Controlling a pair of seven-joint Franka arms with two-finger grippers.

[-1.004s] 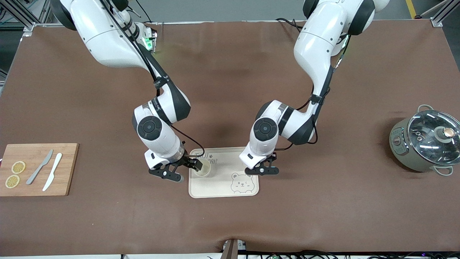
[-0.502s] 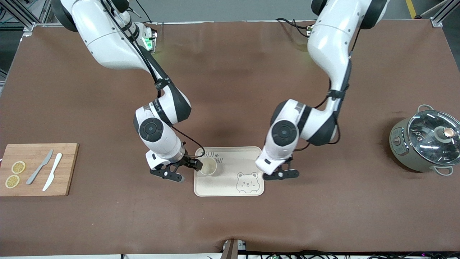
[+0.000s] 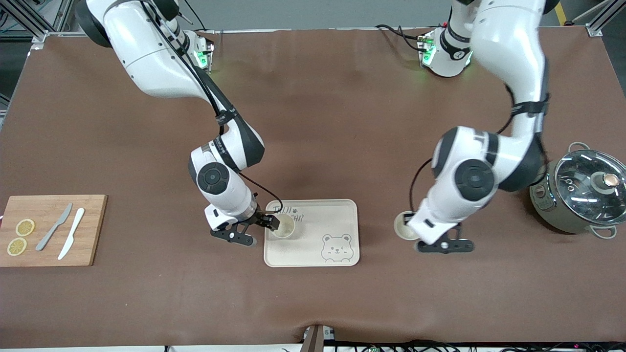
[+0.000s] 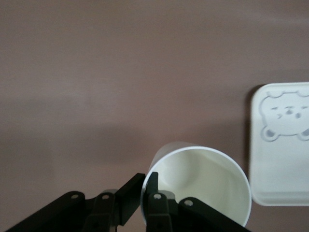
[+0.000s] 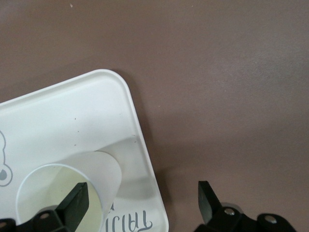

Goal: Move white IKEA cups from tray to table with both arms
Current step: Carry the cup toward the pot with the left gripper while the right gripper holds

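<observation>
Now our left gripper carries one cup clamped by its rim over the table; our right gripper straddles the other cup on the tray, unclosed; next we must set down and clamp.

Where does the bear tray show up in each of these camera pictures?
Front view: the tray lies low in the middle of the picture, one cup on it.
Left wrist view: its bear end shows at the picture's edge.
Right wrist view: one corner, with the cup.
Shared landmark: the brown table.
</observation>
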